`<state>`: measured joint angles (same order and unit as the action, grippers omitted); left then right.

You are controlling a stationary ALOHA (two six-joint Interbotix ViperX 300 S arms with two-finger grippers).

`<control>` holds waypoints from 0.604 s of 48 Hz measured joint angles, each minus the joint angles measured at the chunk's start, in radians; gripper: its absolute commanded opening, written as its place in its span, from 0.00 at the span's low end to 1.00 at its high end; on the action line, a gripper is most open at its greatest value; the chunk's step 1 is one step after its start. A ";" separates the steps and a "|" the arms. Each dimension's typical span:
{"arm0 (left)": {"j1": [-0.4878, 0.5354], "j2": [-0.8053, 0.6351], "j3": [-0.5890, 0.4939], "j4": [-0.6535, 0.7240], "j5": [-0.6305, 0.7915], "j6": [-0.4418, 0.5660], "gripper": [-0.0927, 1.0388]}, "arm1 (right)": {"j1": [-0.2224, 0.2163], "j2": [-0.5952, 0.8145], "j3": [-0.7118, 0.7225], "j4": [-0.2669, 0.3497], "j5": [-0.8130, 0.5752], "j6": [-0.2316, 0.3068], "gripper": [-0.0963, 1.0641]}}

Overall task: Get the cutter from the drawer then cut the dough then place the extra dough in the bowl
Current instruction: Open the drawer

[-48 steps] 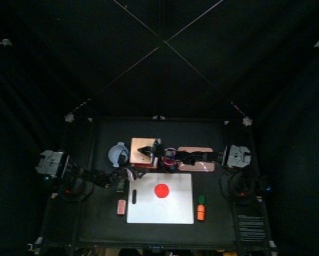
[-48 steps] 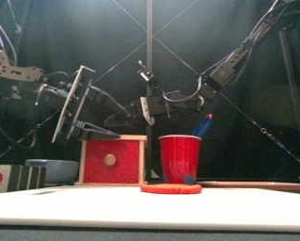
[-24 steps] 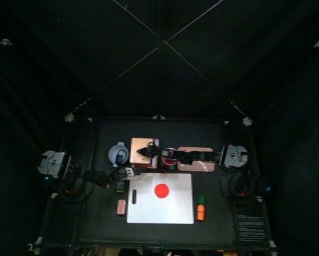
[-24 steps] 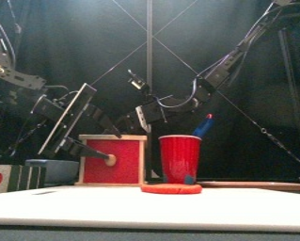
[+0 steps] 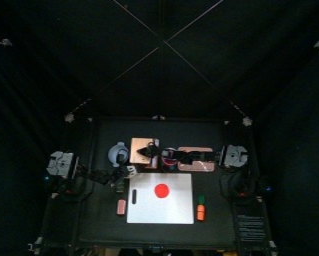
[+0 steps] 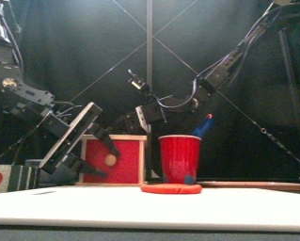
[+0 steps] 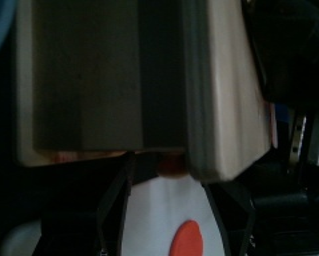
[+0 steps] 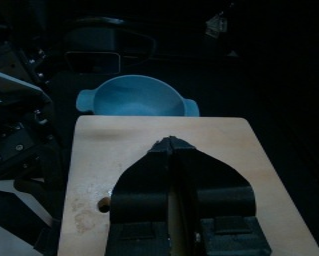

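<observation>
The left gripper (image 7: pixel 173 175) has been coming down and is now hanging at the red drawer front (image 6: pixel 130 168) of the box (image 8: pixel 102 170). Its jaws are spreading around a small wooden knob. The drawer's inside is hidden, so the cutter cannot be made out. The dough (image 6: pixel 172 188) is lying on the white board (image 6: pixel 152 209) to the right of those jaws. The right gripper (image 8: pixel 171 150) is resting its jaws, pressed together, on the box top, with the bowl (image 8: pixel 135 97) beyond them. Black curtains (image 5: pixel 68 60) are hanging behind the black table (image 5: pixel 108 228).

I can read no word, number or brand anywhere: the wooden box (image 6: pixel 127 155) with its red front, the red cup (image 6: pixel 180 158) and the white board (image 5: pixel 162 200) on my bench (image 5: pixel 102 228) show plain faces, and anything finer is too blurred to read.
</observation>
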<state>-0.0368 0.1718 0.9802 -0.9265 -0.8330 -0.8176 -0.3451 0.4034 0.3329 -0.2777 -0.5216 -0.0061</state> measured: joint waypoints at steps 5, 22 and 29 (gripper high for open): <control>0.006 0.000 -0.006 0.006 0.000 0.021 0.82 | 0.000 0.002 0.000 0.000 0.002 0.002 0.02; 0.009 0.002 -0.021 0.008 0.006 0.066 0.78 | 0.008 0.002 0.002 0.005 0.000 0.003 0.02; 0.011 0.002 -0.028 0.005 0.025 0.074 0.65 | 0.009 0.002 0.002 0.005 0.000 0.002 0.02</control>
<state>-0.0261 0.1733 0.9526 -0.9219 -0.8084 -0.7440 -0.3359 0.4050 0.3344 -0.2730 -0.5216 -0.0046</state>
